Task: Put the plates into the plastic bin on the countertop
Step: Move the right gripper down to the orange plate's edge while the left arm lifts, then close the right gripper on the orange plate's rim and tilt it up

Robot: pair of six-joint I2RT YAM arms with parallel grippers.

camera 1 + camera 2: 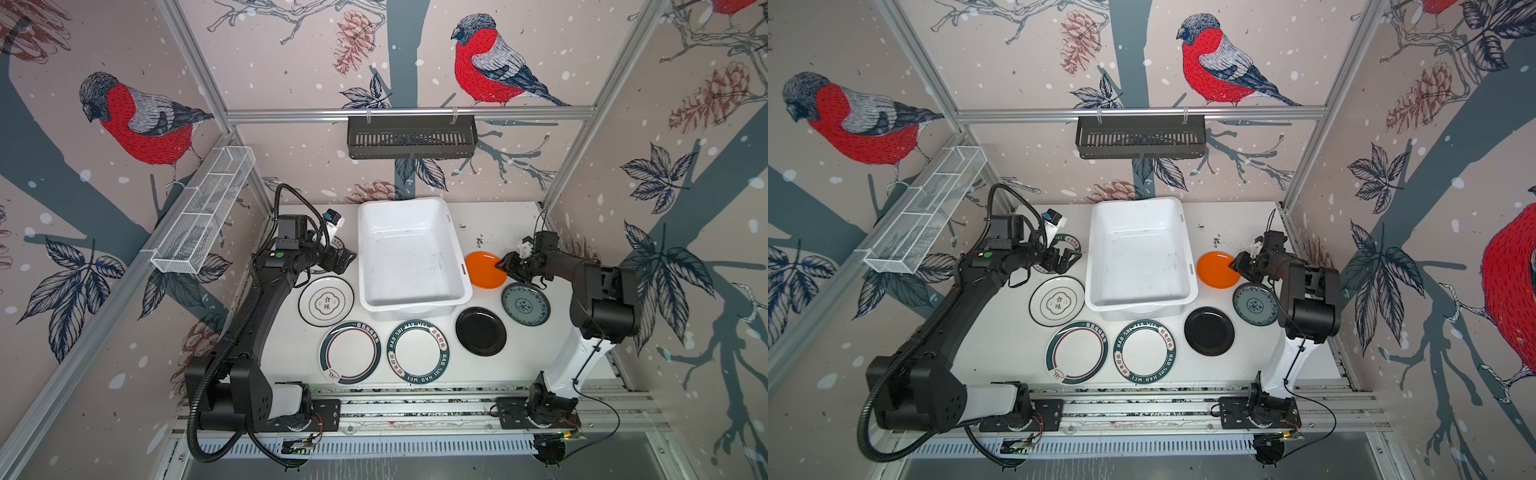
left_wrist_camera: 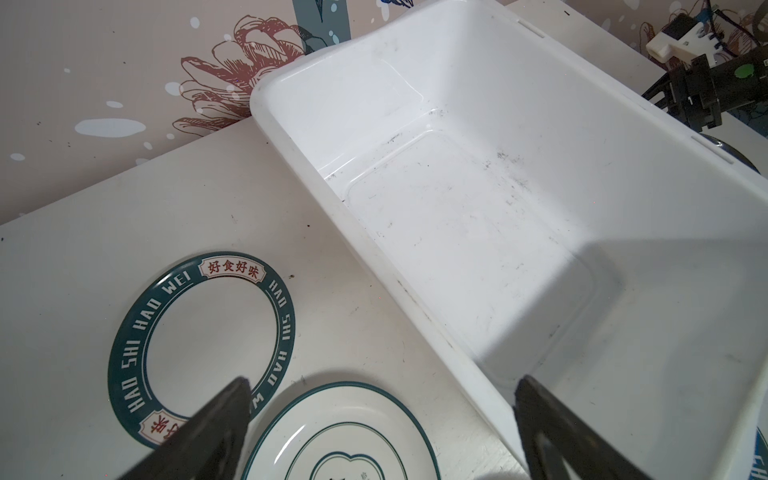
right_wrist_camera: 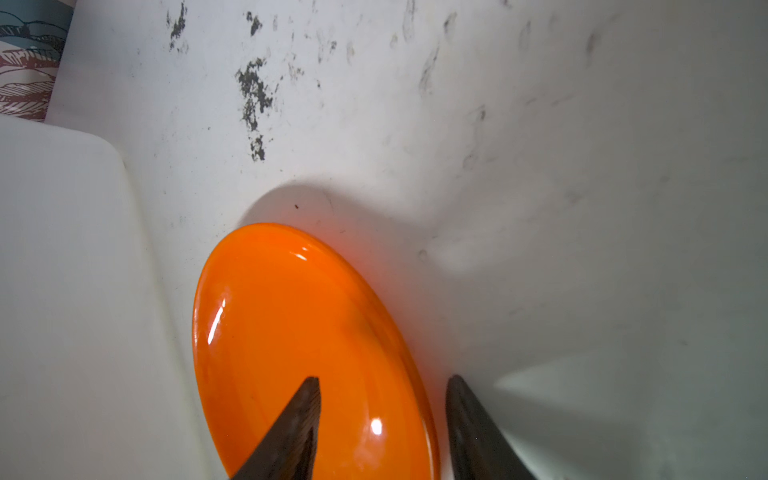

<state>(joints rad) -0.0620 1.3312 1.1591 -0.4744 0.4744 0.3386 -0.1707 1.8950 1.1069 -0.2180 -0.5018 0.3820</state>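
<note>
Orange plate (image 3: 291, 332): edge lies between tips of right pincer (image 3: 383, 379), jaws apart. Left pincer (image 2: 384, 379) wide open beside bin (image 2: 623, 166).

1. Both top views look steeply down from high up on the whole tabletop (image 1: 511, 232), and they share nearly everything.
2. The left wrist view sits close, looking across the plastic bin (image 2: 457, 83).
3. The right wrist view sits closer still, skimming the orange plate (image 3: 291, 324).
</note>
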